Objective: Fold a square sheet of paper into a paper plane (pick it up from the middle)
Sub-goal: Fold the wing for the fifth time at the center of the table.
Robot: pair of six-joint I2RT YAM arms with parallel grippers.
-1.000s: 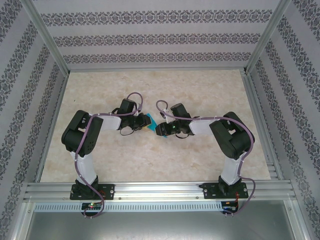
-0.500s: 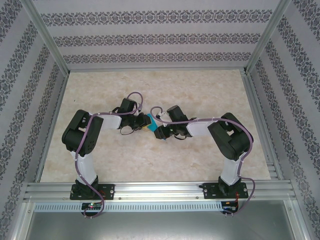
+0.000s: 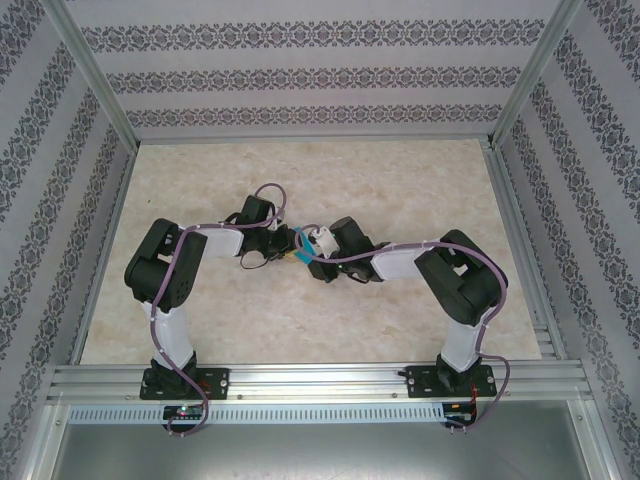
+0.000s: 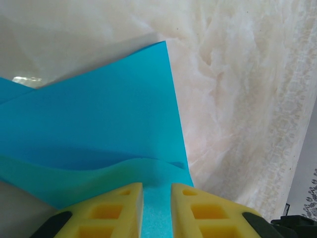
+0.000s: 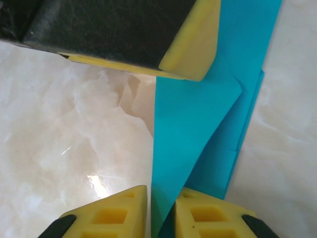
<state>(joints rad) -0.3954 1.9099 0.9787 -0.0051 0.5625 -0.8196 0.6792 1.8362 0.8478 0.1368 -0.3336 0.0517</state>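
Observation:
The cyan-blue sheet of paper (image 3: 298, 239), folded into overlapping layers, is just above the table between my two grippers at the table's middle. My left gripper (image 3: 286, 250) reaches in from the left. In the left wrist view its jaws (image 4: 157, 201) are part open over the paper (image 4: 99, 114), which bulges just in front of the yellow fingertips (image 4: 116, 206). My right gripper (image 3: 309, 254) comes in from the right. In the right wrist view it (image 5: 162, 208) pinches a lower edge of the paper (image 5: 193, 129), with the left gripper's yellow finger (image 5: 190, 47) across the top.
The marble-patterned table (image 3: 400, 180) lies open on all sides of the grippers. Patterned walls and aluminium posts (image 3: 95, 80) box it in at the back and sides. A metal rail (image 3: 320, 378) with both arm bases runs along the near edge.
The right arm has slid left toward the left gripper and its jaws have narrowed onto the paper's edge. The left arm and its jaws have stayed put.

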